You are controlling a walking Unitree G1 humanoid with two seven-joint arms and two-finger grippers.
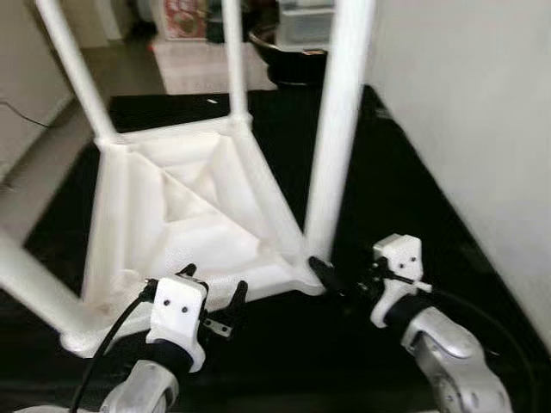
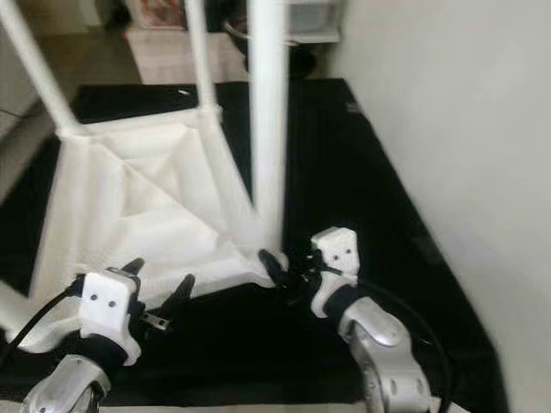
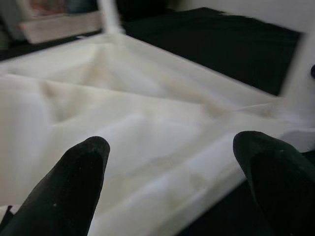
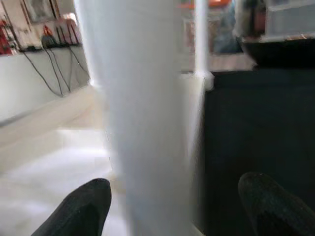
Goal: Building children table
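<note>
A white children's table lies upside down on a black mat, its legs pointing up. The near right leg rises from the corner socket closest to me. My left gripper is open at the near edge of the tabletop, and the left wrist view has the white underside between and beyond its fingers. My right gripper is open at the base of the near right leg. That leg stands just ahead of its two spread fingertips.
A pale wall runs close along the right of the mat. Beyond the mat are a black bowl, clear storage boxes and a light box-like stand. Bare floor lies to the left.
</note>
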